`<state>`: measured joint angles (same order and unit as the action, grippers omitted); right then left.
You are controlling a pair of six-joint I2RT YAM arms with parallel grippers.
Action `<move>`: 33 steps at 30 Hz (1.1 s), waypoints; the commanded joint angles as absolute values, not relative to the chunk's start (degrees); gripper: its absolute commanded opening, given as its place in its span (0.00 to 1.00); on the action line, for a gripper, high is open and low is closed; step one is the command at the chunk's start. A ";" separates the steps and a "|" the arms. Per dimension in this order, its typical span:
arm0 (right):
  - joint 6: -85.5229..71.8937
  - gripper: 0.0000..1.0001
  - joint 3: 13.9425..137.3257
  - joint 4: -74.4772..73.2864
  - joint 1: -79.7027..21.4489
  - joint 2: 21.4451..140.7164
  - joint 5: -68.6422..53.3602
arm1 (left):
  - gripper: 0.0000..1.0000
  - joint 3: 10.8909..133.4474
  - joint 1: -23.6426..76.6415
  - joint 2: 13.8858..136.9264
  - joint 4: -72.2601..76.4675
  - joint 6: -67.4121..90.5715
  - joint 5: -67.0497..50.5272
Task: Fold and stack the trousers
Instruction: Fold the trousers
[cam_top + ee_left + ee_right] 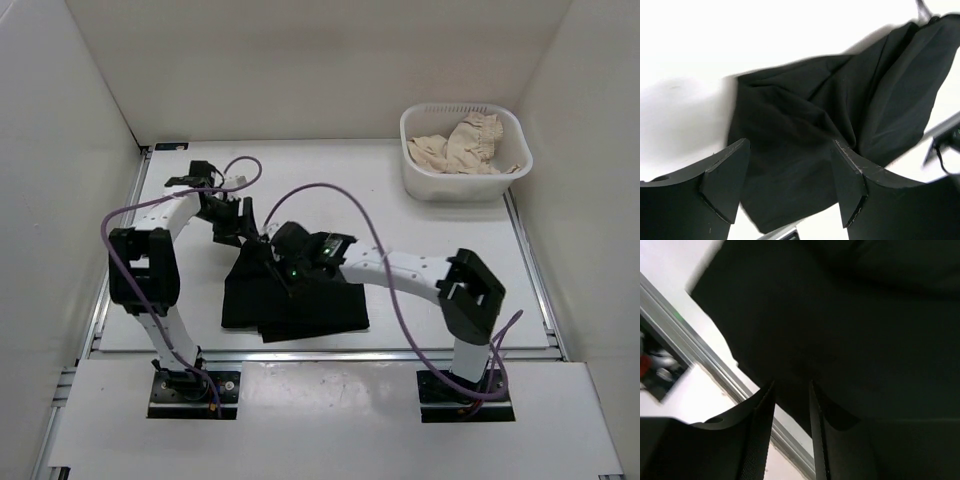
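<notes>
Lying in a rumpled, partly folded heap, the black trousers (300, 300) sit on the white table (400, 215) toward its near edge, between the two arms. Their far left corner rises in a peak toward the grippers.

The left gripper (236, 224) hangs over that raised corner. In its wrist view its fingers (730, 172) are spread wide over the creased cloth (840, 110), and the right-hand one touches a fold.

The right gripper (276, 250) is just beside it, above the heap's middle-left part. Its fingers (762, 410) are drawn close, leaving only a thin slit. Dark fabric (850, 315) fills the view beyond the tips, and I cannot tell whether any is pinched. The table's metal edge rail (695, 357) runs beside the cloth.

At the far right corner a white plastic basket (430, 185) holds a crumpled beige cloth (465, 145), well apart from the trousers.
</notes>
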<state>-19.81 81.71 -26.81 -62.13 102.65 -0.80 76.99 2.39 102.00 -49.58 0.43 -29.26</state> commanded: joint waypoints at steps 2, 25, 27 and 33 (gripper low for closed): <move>-19.16 0.38 84.00 -24.61 -65.12 106.16 2.37 | 0.77 76.99 3.69 104.49 -50.63 0.00 -35.24; -17.32 0.03 85.33 -28.38 -71.10 116.02 4.03 | 0.38 90.79 0.79 116.73 -52.99 0.00 -11.95; -17.31 0.17 86.57 -30.05 -71.10 114.19 5.62 | 0.56 91.32 0.79 115.41 -53.61 0.00 -11.95; -26.52 0.60 85.88 -30.59 -65.58 104.35 11.59 | 0.75 91.85 -2.89 108.91 -55.55 0.00 -12.56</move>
